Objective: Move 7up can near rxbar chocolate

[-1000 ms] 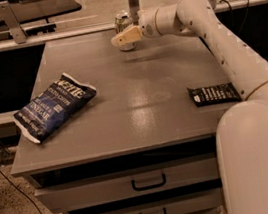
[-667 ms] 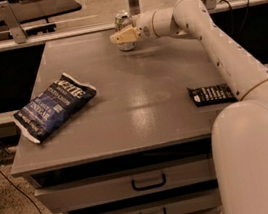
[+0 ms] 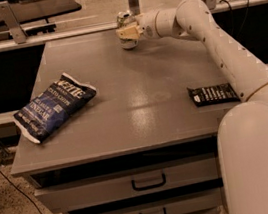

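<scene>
The gripper (image 3: 127,32) was positioned at the 7up can (image 3: 128,44), its hold undeterminable; the rxbar chocolate (image 3: 213,94) was located at 5 o'clock.

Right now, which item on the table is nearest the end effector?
The small white-and-green drink can at the far edge; the end effector is right at it. The blue crinkled chip bag and dark flat wrapped bar lie toward the near side.

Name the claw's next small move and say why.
Likely take firm hold of the small white-and-green silver-topped can before lifting. The claw is right at the upright can by the grey table's far edge, while the flat dark-brown wrapped bar lies far off, near the front right.
</scene>
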Controlling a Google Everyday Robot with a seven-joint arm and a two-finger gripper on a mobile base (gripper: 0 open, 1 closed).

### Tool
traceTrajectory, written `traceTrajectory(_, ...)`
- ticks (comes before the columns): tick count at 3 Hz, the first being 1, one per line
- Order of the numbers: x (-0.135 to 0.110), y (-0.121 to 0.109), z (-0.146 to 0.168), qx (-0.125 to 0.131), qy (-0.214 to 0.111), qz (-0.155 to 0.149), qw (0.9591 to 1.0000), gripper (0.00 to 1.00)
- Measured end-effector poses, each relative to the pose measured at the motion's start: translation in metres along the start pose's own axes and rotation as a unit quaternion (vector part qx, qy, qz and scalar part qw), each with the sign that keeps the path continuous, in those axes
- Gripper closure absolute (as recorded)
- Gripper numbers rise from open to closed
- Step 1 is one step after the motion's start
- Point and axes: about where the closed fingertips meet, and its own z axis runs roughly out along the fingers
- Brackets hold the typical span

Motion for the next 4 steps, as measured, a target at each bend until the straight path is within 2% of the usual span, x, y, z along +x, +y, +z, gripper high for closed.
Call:
traceTrajectory(1,-0.011,0.008,-0.026,-0.005,-0.005,-0.015,0.9999,0.96)
traceTrajectory(2,-0.016,0.024,-0.076,-0.026,0.001,-0.025,0.9994,1.0)
traceTrajectory(3,-0.011,0.032,-0.141,-0.03,0.019,-0.024,0.9991,1.0)
traceTrajectory(4,0.005,0.033,-0.224,-0.006,0.037,-0.006,0.9993,1.0)
